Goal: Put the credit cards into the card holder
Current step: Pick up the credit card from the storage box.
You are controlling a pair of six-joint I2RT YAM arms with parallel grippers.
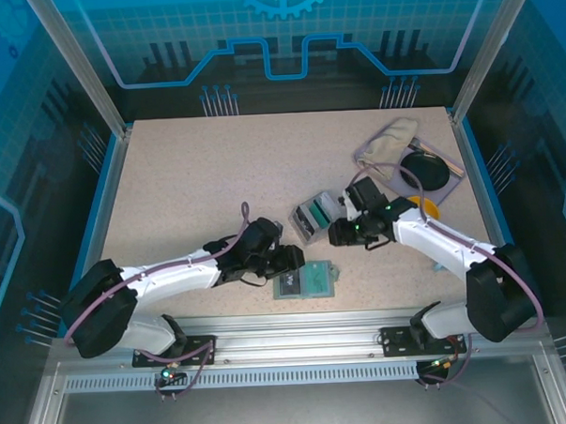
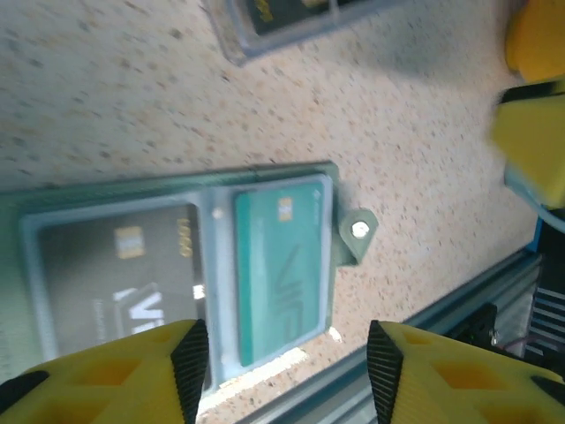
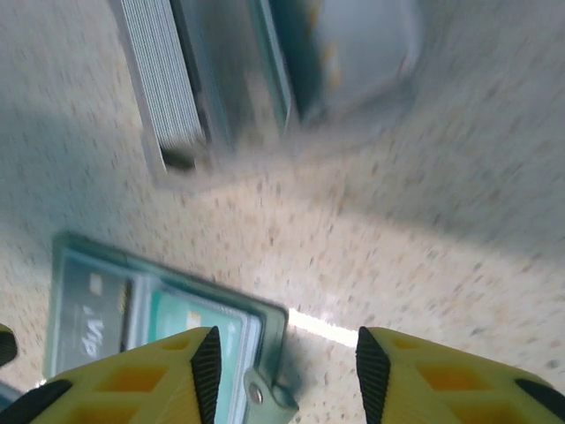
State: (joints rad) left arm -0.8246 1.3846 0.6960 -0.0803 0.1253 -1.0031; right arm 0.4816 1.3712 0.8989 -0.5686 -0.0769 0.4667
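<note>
The left gripper [image 2: 287, 362], jaws spread well apart with nothing between them, sits at the bottom of the frame just over the unfolded card holder [image 2: 132, 199]; the right gripper [image 3: 289, 367] is likewise parted and empty, the holder at its lower left. The holder looks soft and light, likely to slide, so pin it by a rim or its snap tab [image 2: 357, 231], while the cards, thin, stiff and probably slick, want pinching by a free edge. 2 sit in its pockets, a dark card [image 2: 124, 274] left, a teal card [image 2: 282, 265] right; the clear box [image 2: 282, 22] at top holds something dark, count unreadable.
</note>
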